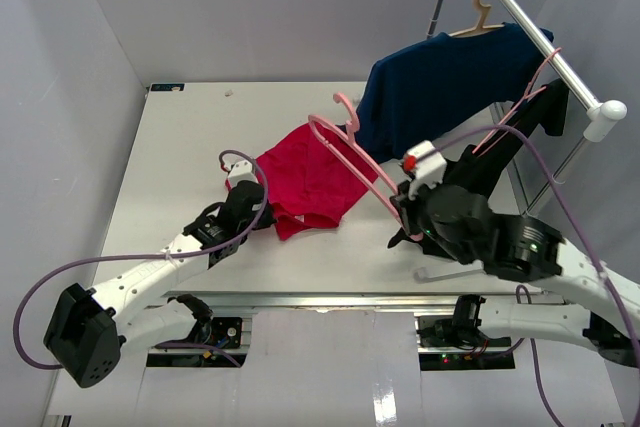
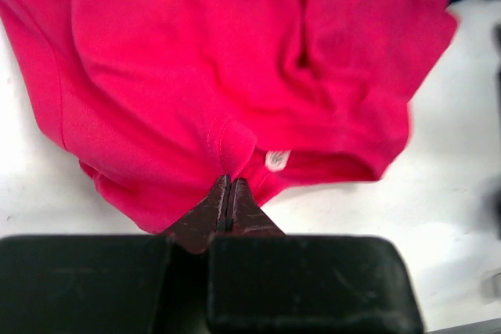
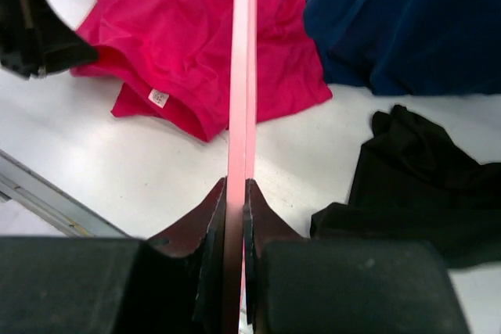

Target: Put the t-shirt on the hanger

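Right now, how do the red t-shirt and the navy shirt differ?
The red t-shirt lies crumpled on the table; the navy shirt hangs from a beige hanger on the rail. The left jaws pinch the red t-shirt's edge; nothing grips the navy shirt. Both are plain cloth tops.

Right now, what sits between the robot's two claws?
The top view shows the t-shirt, pinched by the left gripper, and the hanger, clamped in the right gripper, filling that stretch.

The white table (image 1: 200, 127) carries a crumpled red t-shirt (image 1: 310, 182), with a black garment (image 3: 415, 185) resting farther right.
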Controlling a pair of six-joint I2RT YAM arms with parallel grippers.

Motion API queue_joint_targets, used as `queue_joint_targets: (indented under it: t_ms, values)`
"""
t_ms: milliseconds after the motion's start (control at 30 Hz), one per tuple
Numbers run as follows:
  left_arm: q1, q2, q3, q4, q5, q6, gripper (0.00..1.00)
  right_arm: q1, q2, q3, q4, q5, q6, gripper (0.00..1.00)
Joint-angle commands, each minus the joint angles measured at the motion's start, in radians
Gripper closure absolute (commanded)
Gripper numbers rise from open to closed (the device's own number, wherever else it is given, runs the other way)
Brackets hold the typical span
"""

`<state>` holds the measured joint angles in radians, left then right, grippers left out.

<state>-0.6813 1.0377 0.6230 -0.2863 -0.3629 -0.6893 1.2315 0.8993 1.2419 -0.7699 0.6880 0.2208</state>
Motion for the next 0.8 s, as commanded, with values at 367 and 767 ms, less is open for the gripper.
queue_joint_targets:
  t_ms: [367,767]
  values:
    - [0.093,0.043,0.177,-0.108,0.064,0.022,1.0,0.005,-0.248,-0.255,0.191,-0.388,-0.129,0.92]
    - [0.118,-0.011,0.159,-0.159,0.07,0.033,1.0,0.003,-0.284,-0.349,0.149,-0.429,-0.084,0.92]
